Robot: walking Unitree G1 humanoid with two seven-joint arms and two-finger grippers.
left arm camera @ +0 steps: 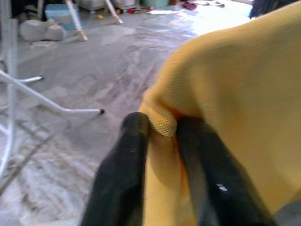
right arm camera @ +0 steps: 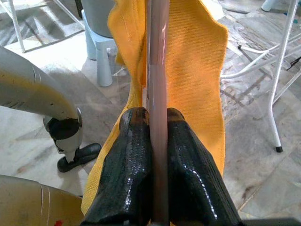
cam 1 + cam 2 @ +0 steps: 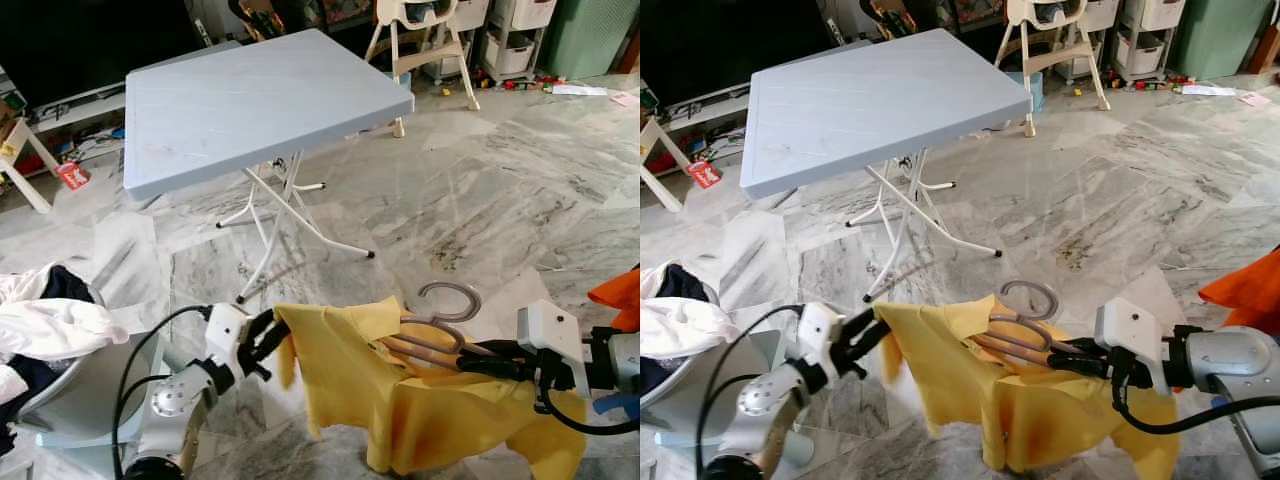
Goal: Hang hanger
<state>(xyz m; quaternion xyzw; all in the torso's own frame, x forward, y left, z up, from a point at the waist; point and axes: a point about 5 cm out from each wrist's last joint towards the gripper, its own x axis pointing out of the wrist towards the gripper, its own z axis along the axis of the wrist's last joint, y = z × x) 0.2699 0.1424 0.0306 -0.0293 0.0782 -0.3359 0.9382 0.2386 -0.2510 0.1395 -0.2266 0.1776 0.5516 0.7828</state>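
Mid-task, nothing hung yet. The hanger (image 3: 440,335) is held up in front of the robot above the floor (image 3: 480,200), with a yellow shirt (image 3: 420,410) draped on it.

Right gripper (image 3: 478,362): jaws closed on the hanger's pinkish bar, clearly pinched between both fingers (image 2: 134,160) in the right wrist view. The grey hook (image 3: 452,300) sticks up free, not on anything.

Left gripper (image 3: 272,345): jaws closed on the shirt's edge at the robot's left side; the left wrist view shows yellow fabric bunched between the fingers (image 1: 127,160), pulling the cloth out sideways.

Done so far, judging from this: hanger picked up, shirt partly on it. The shirt looks bunched and uneven, hanging lower on the right, so dressing it over the hanger seems unfinished.

Left to do: settle the shirt on the hanger, then carry it to a rail or rack and hook it on. No rail is visible in these views, so where it hangs cannot be told.

Around: a grey folding table (image 3: 260,100) stands ahead, well apart from the hanger. A laundry pile (image 3: 45,320) sits at the far left, an orange cloth (image 3: 620,295) at the right edge.
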